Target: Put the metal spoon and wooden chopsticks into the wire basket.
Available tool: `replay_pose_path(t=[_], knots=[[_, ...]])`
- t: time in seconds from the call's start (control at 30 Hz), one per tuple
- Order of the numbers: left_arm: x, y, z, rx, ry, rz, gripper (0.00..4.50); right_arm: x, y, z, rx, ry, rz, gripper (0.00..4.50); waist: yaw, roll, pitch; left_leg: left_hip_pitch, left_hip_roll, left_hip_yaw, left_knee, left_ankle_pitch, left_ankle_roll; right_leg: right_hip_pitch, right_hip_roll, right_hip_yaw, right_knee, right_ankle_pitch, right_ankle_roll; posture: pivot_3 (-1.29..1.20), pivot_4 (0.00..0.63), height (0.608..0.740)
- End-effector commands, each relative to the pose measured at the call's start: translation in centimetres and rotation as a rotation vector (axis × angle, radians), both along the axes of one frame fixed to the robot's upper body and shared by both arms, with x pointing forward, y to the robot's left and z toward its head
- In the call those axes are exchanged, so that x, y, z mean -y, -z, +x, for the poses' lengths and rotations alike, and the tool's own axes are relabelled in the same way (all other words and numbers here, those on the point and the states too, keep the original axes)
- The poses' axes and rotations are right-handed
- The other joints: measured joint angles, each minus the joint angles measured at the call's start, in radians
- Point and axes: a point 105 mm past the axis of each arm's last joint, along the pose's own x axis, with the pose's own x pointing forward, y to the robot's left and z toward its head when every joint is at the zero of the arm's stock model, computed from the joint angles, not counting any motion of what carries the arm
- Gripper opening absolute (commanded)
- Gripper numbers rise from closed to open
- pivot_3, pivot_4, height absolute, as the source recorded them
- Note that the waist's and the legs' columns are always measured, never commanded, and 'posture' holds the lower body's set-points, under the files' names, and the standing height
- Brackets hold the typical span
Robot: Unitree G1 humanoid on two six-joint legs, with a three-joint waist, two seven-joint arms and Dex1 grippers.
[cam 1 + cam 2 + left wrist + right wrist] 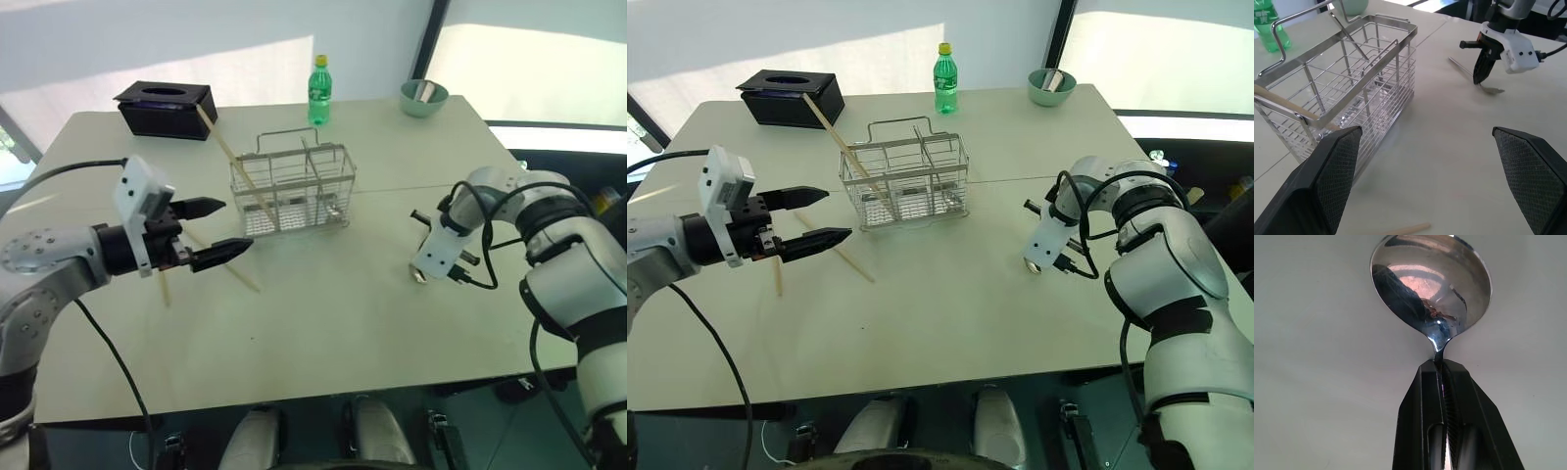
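The metal spoon (1432, 289) lies on the table to the right of the wire basket (294, 186). My right gripper (1441, 364) points down at it and is shut on its thin neck just behind the bowl. The spoon's handle (1459, 66) runs back along the table past the fingers. One wooden chopstick (230, 157) leans in the basket's left end. Two more chopsticks (242, 275) lie on the table left of the basket, under my left gripper (214, 230). That gripper hovers open above them and holds nothing.
A black tissue box (165, 108) sits at the far left. A green bottle (319, 91) stands behind the basket. A green bowl (423, 97) with a pale utensil rests at the far right corner. The table's right edge (549, 255) is close to my right arm.
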Motion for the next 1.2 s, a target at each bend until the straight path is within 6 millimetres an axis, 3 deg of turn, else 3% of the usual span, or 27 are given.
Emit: replay_pose_path(t=[0.03,0.2,0.3,0.43,0.53,0.7,0.8,0.93,1.2], knots=[[0.2,-1.1,0.0,0.058,0.015,0.009,4.50,-1.2,-2.3,0.7,0.063,0.018,0.152,0.01,0.000,0.001,0.001,0.000,0.000,0.000,0.000,0.000,0.000,0.000,0.000,0.000,0.000,0.000,0.000,0.00,0.150,0.667],[-0.2,-2.3,0.4,0.103,0.008,0.011,4.50,-3.2,-7.5,-0.2,-0.104,0.213,0.602,0.01,0.001,0.001,0.002,0.000,0.000,0.000,0.000,0.000,0.000,0.001,0.000,0.000,-0.001,0.000,0.000,0.00,0.150,0.667],[-0.5,-2.9,0.7,0.123,-0.001,0.003,4.50,-4.1,-12.2,-2.3,-0.221,0.291,0.904,0.01,0.012,0.003,0.004,0.000,0.000,-0.002,0.001,-0.001,0.001,0.003,-0.002,-0.001,-0.001,0.000,0.000,0.00,0.150,0.667],[-0.6,-3.0,1.0,0.136,-0.002,0.005,4.50,-4.5,-16.2,-4.8,-0.249,0.352,1.156,0.01,0.034,0.004,0.004,-0.001,-0.001,-0.002,0.001,-0.003,0.004,0.002,-0.003,-0.001,-0.003,0.000,0.001,0.00,0.150,0.667],[-0.5,-3.2,1.3,0.145,0.001,0.000,4.50,-5.2,-19.4,-4.2,-0.228,0.465,1.453,0.01,0.034,0.004,0.004,-0.001,0.000,-0.002,0.001,-0.004,0.004,0.002,-0.004,-0.001,-0.005,-0.002,-0.002,0.00,0.150,0.667],[-0.4,-3.5,1.9,0.159,0.002,-0.007,4.50,-6.2,-22.5,-2.4,-0.206,0.635,1.820,0.01,0.034,0.003,0.003,-0.001,0.000,-0.002,0.001,-0.004,0.004,0.002,-0.004,-0.001,-0.005,-0.002,-0.002,0.00,0.150,0.667],[-0.3,-3.6,2.1,0.164,0.004,-0.008,4.50,-6.9,-23.2,-1.3,-0.183,0.699,1.954,0.01,0.034,0.003,0.003,-0.005,0.000,-0.001,0.001,-0.004,0.004,-0.003,-0.004,-0.001,-0.004,-0.001,-0.001,0.00,0.150,0.667],[-0.4,-4.0,2.3,0.172,0.004,-0.006,4.50,-7.9,-22.1,0.6,-0.147,0.802,2.030,0.01,0.034,0.002,0.003,-0.011,0.000,-0.001,0.002,-0.002,0.002,-0.009,-0.003,-0.001,-0.002,0.000,0.001,0.00,0.150,0.667],[-0.7,-4.3,2.0,0.180,-0.021,-0.002,4.50,-10.4,-16.3,1.2,-0.208,0.963,1.919,0.01,0.031,0.000,0.002,-0.012,-0.002,-0.001,0.003,-0.003,0.003,-0.009,-0.003,-0.002,-0.002,0.000,0.001,0.00,0.150,0.667]])
